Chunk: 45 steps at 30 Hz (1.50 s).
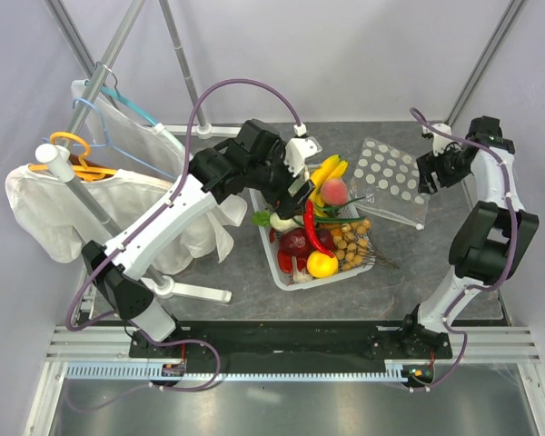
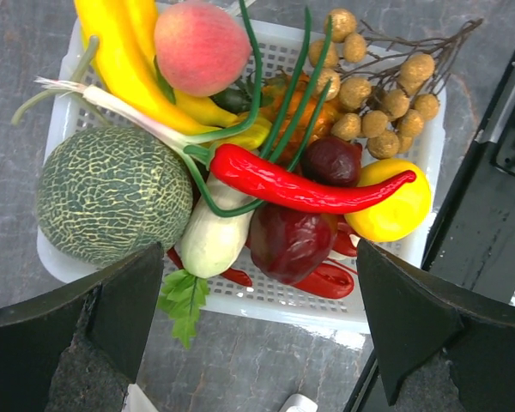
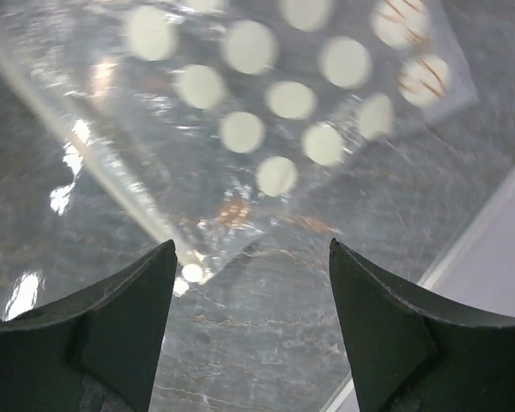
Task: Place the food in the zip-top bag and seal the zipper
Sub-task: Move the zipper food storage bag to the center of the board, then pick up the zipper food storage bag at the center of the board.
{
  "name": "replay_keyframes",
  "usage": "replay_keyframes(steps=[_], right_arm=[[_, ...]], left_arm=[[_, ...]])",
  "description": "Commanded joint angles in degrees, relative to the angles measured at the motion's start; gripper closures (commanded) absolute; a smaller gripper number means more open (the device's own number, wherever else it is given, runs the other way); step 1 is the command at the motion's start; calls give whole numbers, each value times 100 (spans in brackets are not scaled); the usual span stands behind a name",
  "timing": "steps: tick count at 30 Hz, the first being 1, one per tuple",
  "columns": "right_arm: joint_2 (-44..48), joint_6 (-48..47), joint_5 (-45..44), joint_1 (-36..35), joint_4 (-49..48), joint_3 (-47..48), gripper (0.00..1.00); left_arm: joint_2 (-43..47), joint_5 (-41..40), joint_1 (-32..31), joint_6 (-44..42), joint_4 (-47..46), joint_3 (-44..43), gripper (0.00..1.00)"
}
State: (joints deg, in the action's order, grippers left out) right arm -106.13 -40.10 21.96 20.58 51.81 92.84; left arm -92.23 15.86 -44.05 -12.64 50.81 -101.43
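While none of the food (image 1: 345,242) is in the bag yet, each arm is placed over its own thing. The grey surface (image 1: 409,272) carries all. Near its middle stands the white basket (image 1: 279,270), heaped with toy fruit and vegetables. Just beside the far right corner of the basket lies the zip-top bag (image 1: 392,177), flat and clear with white dots; nothing shows inside it.

The left arm is the nearer one to the basket. The left tool (image 2: 257,343) hangs above it with its fingers (image 2: 112,318) wide apart and nothing between them. In the left wrist view a netted melon (image 2: 112,193) fills the left side of the basket and the banana bunch (image 2: 129,60) lies at the far side, with a peach (image 2: 202,47) on it. The red chili (image 2: 300,184) lies on top of the heap, in the gap ahead of the fingers. Its long axis runs nearly from one finger toward the other. So it seems a turn of the wrist is needed before the tool can close across it.

The right arm is the nearer one to the bag. The right tool (image 3: 249,343) is also apart and holds nothing, just above a corner of the bag. A narrow strip, probably the zipper (image 3: 94,146), runs slantwise to that corner and ends at a small white piece (image 3: 191,273) between the fingers.
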Motion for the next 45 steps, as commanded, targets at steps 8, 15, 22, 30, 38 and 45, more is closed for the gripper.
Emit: replay_keyframes(steps=[8,15,22,30,38,45], right_arm=[[-189,-1563,468,-1125,-126,-854,27],[-206,-1343,-244,-1460,-1049,-1391,29],[-382,-1387,-578,-1636,-1305,-1488,36],[-225,-1554,-516,-1724,-1156,-1795,34],[-382,-1370,-701,-1741,-1402,-1743,53],[-172,-1229,-737,-1715,-1262,-1655,91]], left_arm=[[618,575,2,-106,-150,334,0],[961,1024,11,-168,-212,834,0],[961,1288,19,-159,-185,985,0],[899,1376,20,-151,-194,940,0],[882,1464,20,-89,-185,941,0],[820,1455,20,-54,-194,923,0]])
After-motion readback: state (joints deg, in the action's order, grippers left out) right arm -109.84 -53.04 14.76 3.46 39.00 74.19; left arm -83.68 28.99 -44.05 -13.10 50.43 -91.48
